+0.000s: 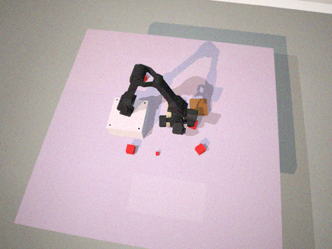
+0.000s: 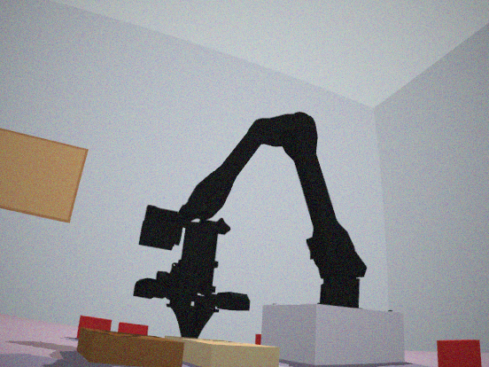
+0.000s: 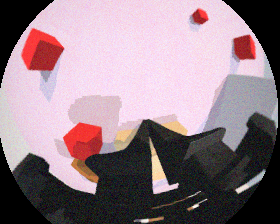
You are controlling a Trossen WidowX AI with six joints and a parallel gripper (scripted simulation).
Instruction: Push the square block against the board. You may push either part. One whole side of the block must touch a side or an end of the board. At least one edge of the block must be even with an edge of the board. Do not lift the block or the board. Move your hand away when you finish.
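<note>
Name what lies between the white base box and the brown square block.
The pale tan board, partly hidden from above; the top view shows it there.

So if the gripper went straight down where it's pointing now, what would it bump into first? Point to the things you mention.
Probably the light board (image 1: 169,114) (image 2: 244,355) (image 3: 173,127). The gripper (image 1: 177,120) (image 2: 190,335) (image 3: 145,122) points down and its tip looks close above it, though the exact gap is hard to tell.

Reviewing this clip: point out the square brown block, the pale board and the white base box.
square brown block (image 1: 198,106) (image 2: 133,348): top and exterior views, top face; side face
pale board (image 2: 244,357): exterior view, side face
white base box (image 1: 127,119): top view, upper face
</note>
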